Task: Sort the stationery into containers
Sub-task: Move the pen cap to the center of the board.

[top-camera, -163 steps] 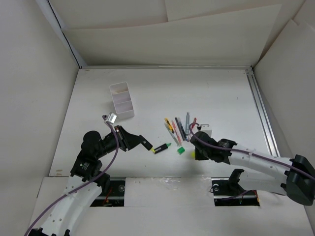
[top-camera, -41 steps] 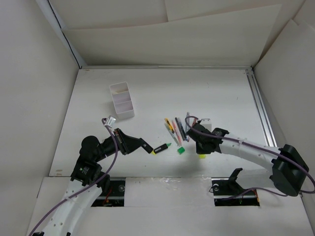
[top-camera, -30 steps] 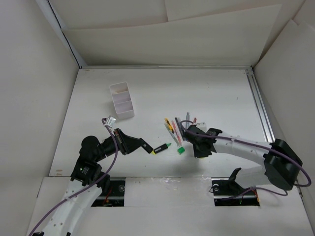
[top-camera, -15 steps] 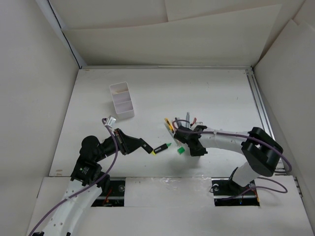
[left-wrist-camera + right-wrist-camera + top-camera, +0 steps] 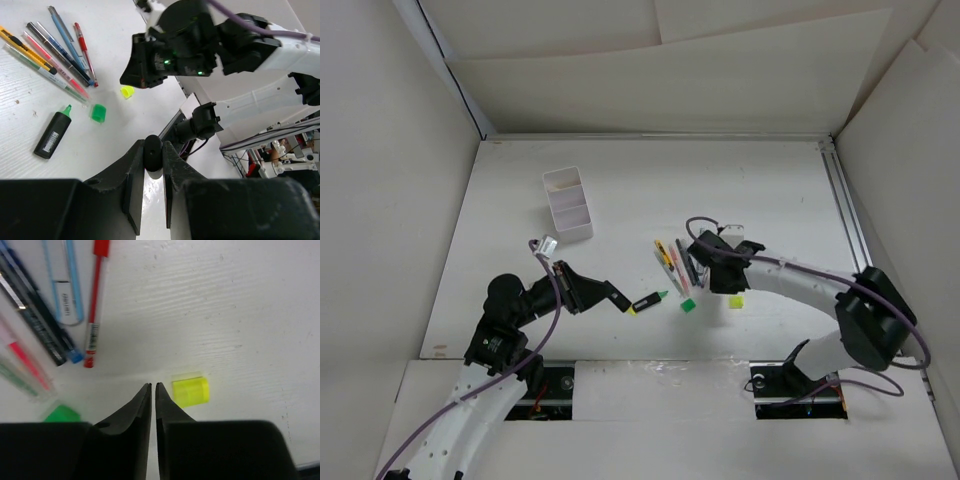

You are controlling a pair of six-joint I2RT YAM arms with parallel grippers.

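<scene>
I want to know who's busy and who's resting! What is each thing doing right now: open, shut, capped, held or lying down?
Left gripper: shut on a black round piece.
Right gripper: nearly shut, empty.
Yellow cap: lying loose beside the right gripper, not held.
Green cap: lying loose.
Green highlighter: uncapped, lying flat.
Pens: lying side by side, unsorted.
White box: upright, open-topped; contents unclear.

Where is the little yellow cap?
In the top view, the small yellow plastic cap lies just right of the small green plastic cap, beside the right pincer.
</scene>
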